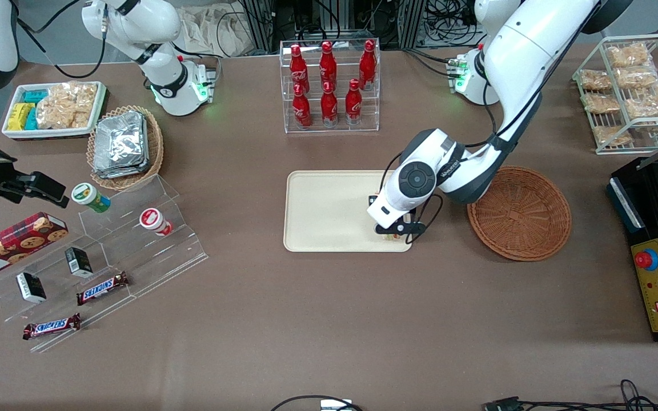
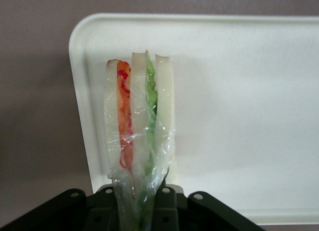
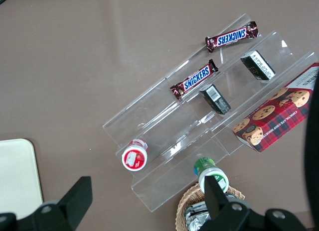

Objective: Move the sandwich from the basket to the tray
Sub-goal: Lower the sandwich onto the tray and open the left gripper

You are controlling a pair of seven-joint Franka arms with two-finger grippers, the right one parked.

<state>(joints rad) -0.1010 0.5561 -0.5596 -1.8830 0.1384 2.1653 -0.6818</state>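
Sandwich (image 2: 138,136) pinched in claw (image 2: 142,203), above tray (image 2: 239,91) corner.

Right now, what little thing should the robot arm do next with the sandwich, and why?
Probably lower a little and let go. The gripper holds the sandwich over the tray's edge nearest the basket, which is empty.

The front view looks steeply down over the whole table (image 1: 317,319) from high up. The left wrist view sits very close, looking along the claw (image 2: 144,211) past the sandwich (image 2: 139,126) onto the tray (image 2: 239,91), which the front view shares (image 1: 323,211). The right wrist view faces down on the clear shelf (image 3: 199,126), probably from mid-height.
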